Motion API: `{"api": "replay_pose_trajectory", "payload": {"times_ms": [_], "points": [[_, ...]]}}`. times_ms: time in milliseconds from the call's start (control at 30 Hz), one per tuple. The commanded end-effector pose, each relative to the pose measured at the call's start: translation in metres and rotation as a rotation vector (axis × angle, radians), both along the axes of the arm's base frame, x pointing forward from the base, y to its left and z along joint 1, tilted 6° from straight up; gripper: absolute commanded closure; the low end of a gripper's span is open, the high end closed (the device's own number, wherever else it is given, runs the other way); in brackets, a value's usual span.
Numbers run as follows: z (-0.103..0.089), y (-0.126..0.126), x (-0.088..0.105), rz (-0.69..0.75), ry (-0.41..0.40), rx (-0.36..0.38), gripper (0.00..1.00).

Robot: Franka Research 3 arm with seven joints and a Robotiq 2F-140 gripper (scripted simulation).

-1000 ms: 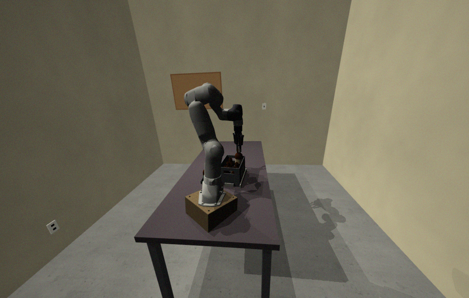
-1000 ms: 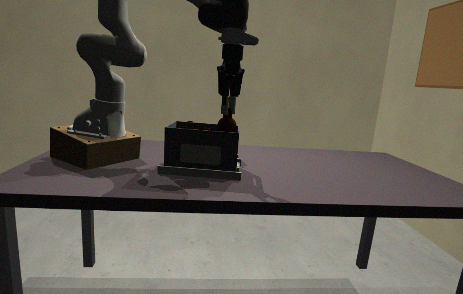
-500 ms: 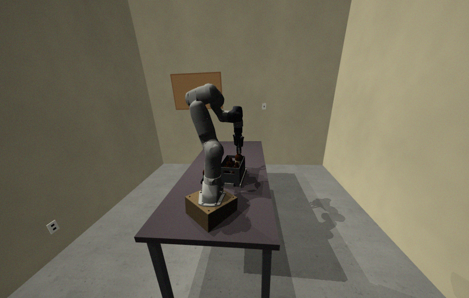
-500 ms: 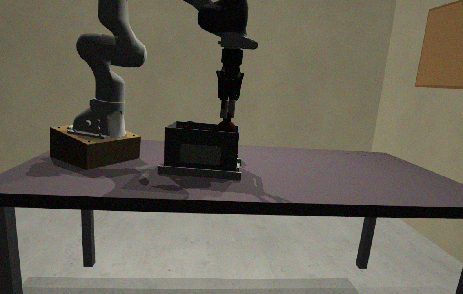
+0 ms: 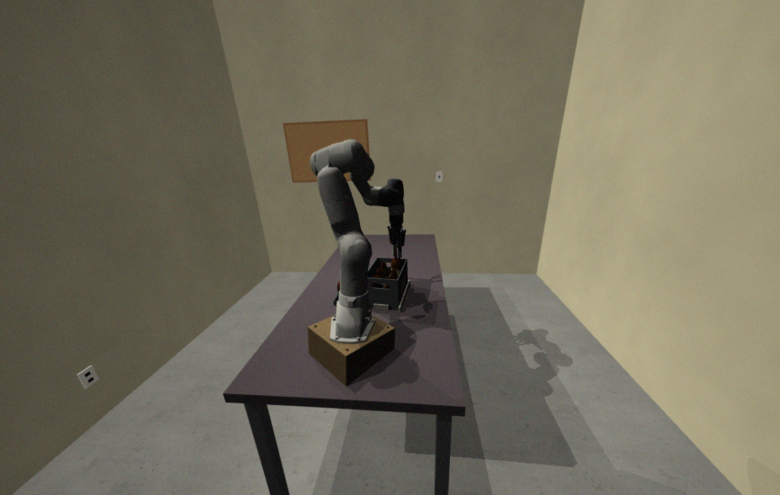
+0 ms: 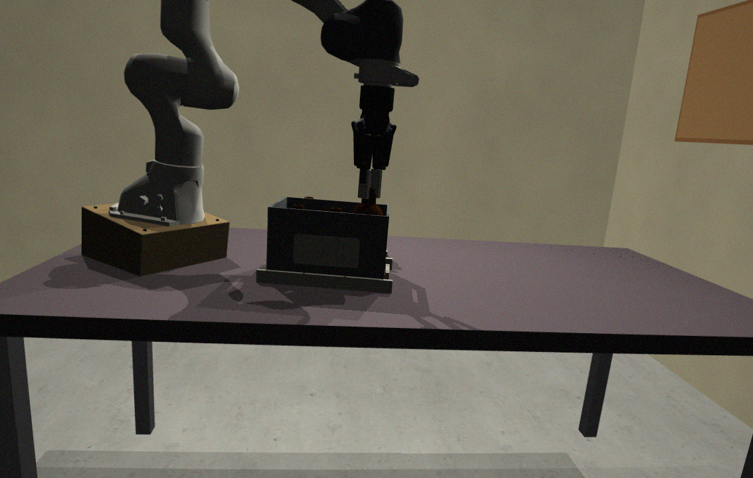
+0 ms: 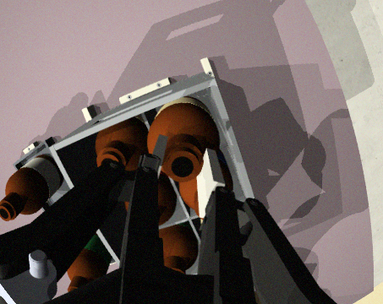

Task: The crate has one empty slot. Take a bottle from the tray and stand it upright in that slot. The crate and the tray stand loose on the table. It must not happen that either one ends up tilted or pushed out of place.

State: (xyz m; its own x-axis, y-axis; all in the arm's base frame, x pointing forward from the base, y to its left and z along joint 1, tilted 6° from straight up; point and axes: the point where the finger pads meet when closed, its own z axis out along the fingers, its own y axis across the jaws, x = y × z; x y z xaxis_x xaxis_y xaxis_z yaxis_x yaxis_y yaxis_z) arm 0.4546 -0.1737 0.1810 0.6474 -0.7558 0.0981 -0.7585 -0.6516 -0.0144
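My gripper point(image 5: 397, 253) point(image 6: 370, 192) point(image 7: 183, 157) is shut on the neck of an amber bottle point(image 5: 395, 262) point(image 6: 367, 210) point(image 7: 183, 122). The bottle is about upright, at a corner slot of the grey crate point(image 5: 385, 295) point(image 6: 281, 238) point(image 7: 233, 143). Its body is mostly below the crate rim; its rounded shoulder shows near rim height and its neck rises above it. Its base is hidden, so whether it touches the slot floor cannot be told. Other amber bottles point(image 7: 121, 137) stand in the crate. Beyond it, a bottle point(image 7: 26, 190) stands at the tray, which is mostly hidden.
Pale rails point(image 6: 323, 279) point(image 7: 144, 90) run along the crate's base. Neighbouring bottles and the divider walls are close to the held bottle. The arm's wooden base block point(image 5: 349, 353) point(image 6: 183, 246) stands on the table point(image 5: 294, 375) point(image 6: 516, 285).
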Motion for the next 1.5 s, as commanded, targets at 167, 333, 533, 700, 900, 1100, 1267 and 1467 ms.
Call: {"api": "replay_pose_trajectory", "payload": {"times_ms": [167, 333, 533, 700, 900, 1100, 1267, 1467], "points": [[-0.0038, -0.0027, 0.0025, -0.007, -0.007, -0.007, 1.00], [-0.0051, -0.0029, 0.0026, -0.007, -0.007, -0.007, 1.00], [-0.0054, -0.0029, 0.0026, -0.007, -0.007, -0.007, 1.00], [-0.0054, -0.0029, 0.0026, -0.007, -0.007, -0.007, 1.00], [-0.0054, -0.0029, 0.0026, -0.007, -0.007, -0.007, 1.00], [-0.0054, -0.0029, 0.0026, -0.007, -0.007, -0.007, 1.00], [-0.0054, -0.0029, 0.0026, -0.007, -0.007, -0.007, 1.00], [-0.0054, -0.0029, 0.0026, -0.007, -0.007, -0.007, 1.00]]}}
